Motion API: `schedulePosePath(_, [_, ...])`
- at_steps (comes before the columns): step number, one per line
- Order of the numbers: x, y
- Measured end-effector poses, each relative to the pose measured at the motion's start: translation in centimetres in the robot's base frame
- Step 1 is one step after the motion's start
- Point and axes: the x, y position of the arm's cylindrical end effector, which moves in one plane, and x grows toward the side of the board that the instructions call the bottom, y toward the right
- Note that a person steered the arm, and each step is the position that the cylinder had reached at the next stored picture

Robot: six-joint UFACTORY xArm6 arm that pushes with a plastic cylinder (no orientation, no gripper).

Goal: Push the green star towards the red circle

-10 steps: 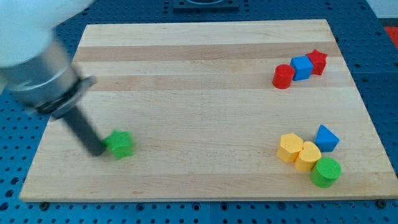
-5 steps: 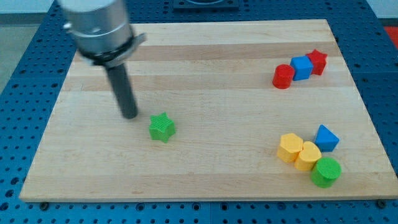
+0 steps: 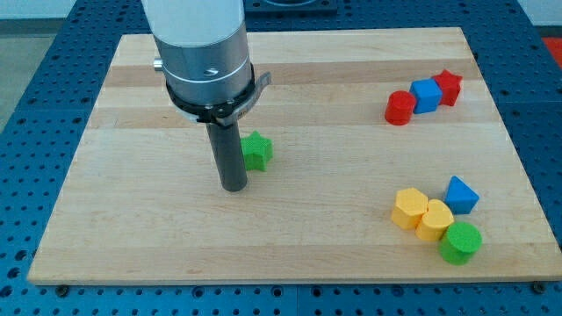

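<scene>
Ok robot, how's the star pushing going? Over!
My tip just below-left of green star. Red circle far off, view's right. Nothing between them.

My arm (image 3: 204, 53) hangs upright from the view's top, dark rod straight down, my tip (image 3: 234, 186) on the board.

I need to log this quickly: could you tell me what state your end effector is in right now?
No gripper: my tip holds nothing, resting just lower left of the green star, apparently touching it.
</scene>
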Motion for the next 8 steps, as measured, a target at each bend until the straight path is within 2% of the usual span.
schedulePosePath(1, [-5.7,7.3])
schedulePosePath(2, [-9.5,11.9])
schedulePosePath(3, [-9.5,11.4])
schedulePosePath(4, [-7.0,7.8])
schedulePosePath(6, [1.1,3.9])
schedulePosePath(7, [1.0,1.1])
schedulePosePath(8, [-2.7,-0.7])
